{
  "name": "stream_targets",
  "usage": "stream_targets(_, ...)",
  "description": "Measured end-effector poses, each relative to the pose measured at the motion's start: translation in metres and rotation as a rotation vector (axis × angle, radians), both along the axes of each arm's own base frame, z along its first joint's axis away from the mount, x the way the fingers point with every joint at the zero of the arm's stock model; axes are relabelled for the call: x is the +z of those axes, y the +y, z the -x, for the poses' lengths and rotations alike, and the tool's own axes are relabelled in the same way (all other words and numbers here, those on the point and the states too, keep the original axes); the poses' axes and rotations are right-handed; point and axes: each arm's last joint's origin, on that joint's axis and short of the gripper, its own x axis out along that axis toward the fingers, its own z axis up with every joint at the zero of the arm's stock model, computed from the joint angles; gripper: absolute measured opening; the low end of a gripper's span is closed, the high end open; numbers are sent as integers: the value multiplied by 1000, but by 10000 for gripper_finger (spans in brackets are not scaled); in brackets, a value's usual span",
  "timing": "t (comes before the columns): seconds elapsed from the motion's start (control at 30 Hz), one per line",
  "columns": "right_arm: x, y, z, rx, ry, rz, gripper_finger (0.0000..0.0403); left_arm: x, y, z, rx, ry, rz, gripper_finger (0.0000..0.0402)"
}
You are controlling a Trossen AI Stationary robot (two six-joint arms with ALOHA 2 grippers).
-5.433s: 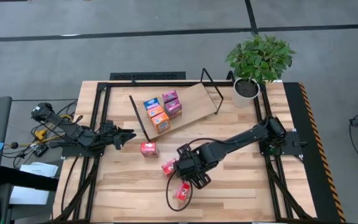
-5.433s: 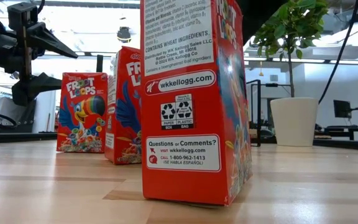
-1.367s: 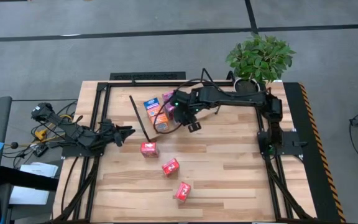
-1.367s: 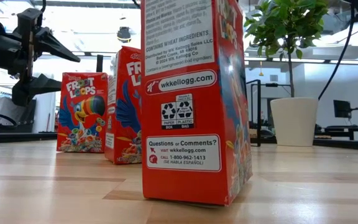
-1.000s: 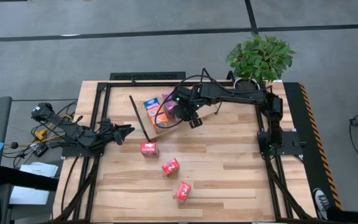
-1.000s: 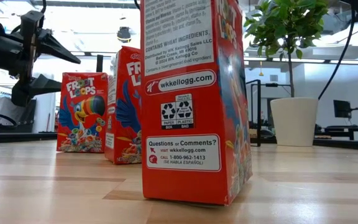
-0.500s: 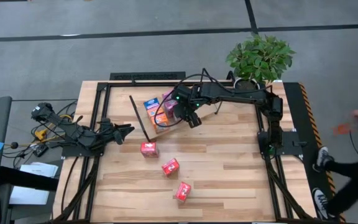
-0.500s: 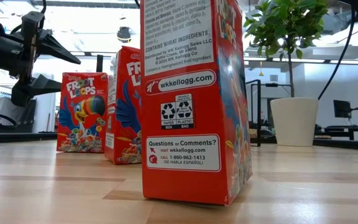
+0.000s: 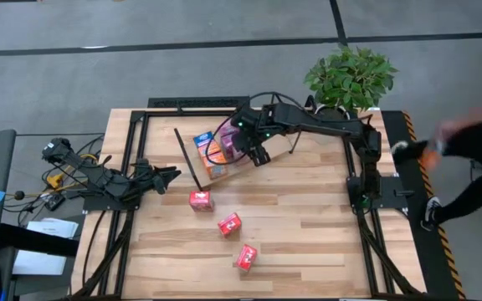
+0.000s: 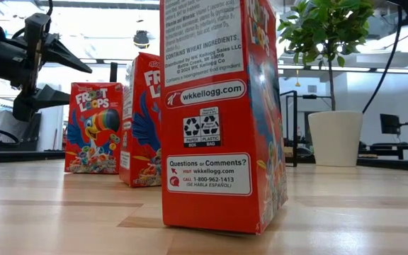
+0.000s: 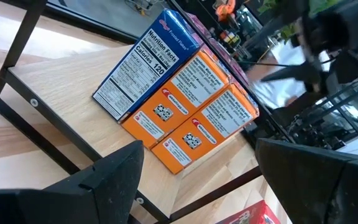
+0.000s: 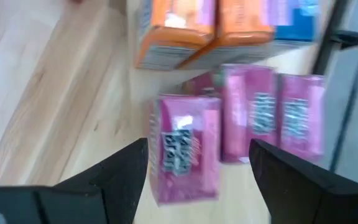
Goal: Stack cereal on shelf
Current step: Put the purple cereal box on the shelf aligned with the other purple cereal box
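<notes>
The shelf (image 9: 268,132), a tilted plywood board with black rod ends, stands at the table's far middle. On it are a blue box (image 11: 146,62), orange boxes (image 11: 194,112) and pink boxes (image 12: 272,112) of cereal. My right gripper (image 12: 197,143) hovers open above one pink box (image 12: 185,165), which rests on the board between the fingers and apart from them. Three red boxes (image 9: 201,199) (image 9: 229,224) (image 9: 245,257) stand on the table. My left gripper (image 9: 172,177) waits open and level at the table's left, facing the shelf.
A potted plant (image 9: 341,88) stands at the far right corner beside the shelf. A person (image 9: 475,155) moves past the table's right edge. The nearest red box (image 10: 218,113) fills much of the low view. Bare tabletop (image 9: 325,226) lies at the near right.
My right gripper has risen a little over the shelf and drawn slightly toward the far edge, while the boxes on the board have stayed put. A person has walked into view beyond the table's right edge.
</notes>
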Motion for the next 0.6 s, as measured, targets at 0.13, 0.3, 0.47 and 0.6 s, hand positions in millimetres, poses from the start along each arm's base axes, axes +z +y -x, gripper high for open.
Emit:
stream_targets(0.13, 14, -2, 8, -70, 43, 37, 303, 0, 0, 0, 2, 0, 0, 300)
stream_targets(0.3, 6, -18, 25, -184, 174, -34, 270, 0, 0, 0, 2, 2, -3, 300)
stream_targets(0.47, -17, -34, 34, -231, 240, -138, 229, 0, 0, 0, 15, 5, -11, 300)
stream_targets(0.6, -22, -36, 32, -206, 227, -134, 203, 0, 1, 0, 21, 7, -13, 300)
